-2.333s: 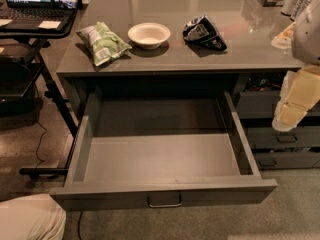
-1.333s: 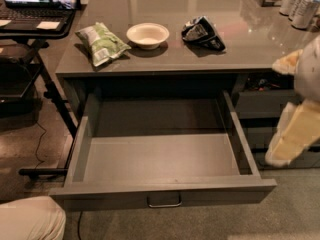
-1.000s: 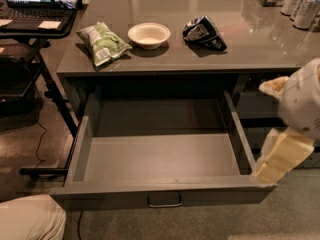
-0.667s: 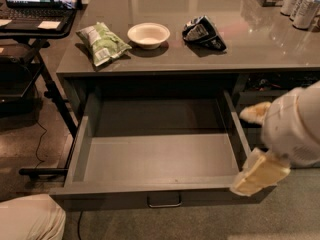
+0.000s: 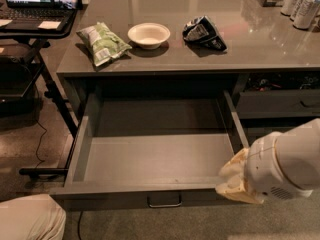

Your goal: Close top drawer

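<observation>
The top drawer [image 5: 160, 156] is pulled far out below the grey counter [image 5: 165, 54]. It is wide, deep and dark grey, with a plain empty grey inside and a small silver bar pull [image 5: 164, 202] at the centre of its front panel. My gripper [image 5: 234, 181], cream-coloured below the white arm [image 5: 285, 164], is at the right end of the drawer's front panel, against its front right corner. The arm covers part of that corner.
On the counter lie a green chip bag [image 5: 102, 41], a white bowl [image 5: 148, 35] and a dark chip bag [image 5: 203, 32]. Cans [image 5: 302, 4] stand at the far right. A laptop stand [image 5: 37, 14] is at the left. Shallower drawers [image 5: 280, 103] are to the right.
The arm has swung down and left from the right edge of the view to the drawer's front right corner. The drawer has stayed open at the same spot.
</observation>
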Available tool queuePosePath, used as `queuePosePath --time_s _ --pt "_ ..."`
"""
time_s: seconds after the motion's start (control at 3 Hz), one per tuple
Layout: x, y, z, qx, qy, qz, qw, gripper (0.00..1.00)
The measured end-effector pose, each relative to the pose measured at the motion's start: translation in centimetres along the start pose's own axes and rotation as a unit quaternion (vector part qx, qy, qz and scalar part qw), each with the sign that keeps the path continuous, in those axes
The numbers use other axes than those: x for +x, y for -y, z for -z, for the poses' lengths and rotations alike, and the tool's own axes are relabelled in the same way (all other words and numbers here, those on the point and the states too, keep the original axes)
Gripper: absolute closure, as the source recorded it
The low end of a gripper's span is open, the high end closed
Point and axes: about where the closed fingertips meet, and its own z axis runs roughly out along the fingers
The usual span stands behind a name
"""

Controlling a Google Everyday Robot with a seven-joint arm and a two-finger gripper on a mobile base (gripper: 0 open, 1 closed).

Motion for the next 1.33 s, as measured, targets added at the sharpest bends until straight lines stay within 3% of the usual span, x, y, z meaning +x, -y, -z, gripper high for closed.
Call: queuePosePath --time_s 0.33,0.67,1.33 --pt "1.4 -1.3 -3.2 -0.027 0.009 -0.01 0.9995 0.88" --pt "2.6 -2.2 -6.2 -0.042 0.017 -0.014 0.9989 1.0" --pt "5.0 -1.4 -11.2 -0.028 0.015 -0.022 0.9993 1.0"
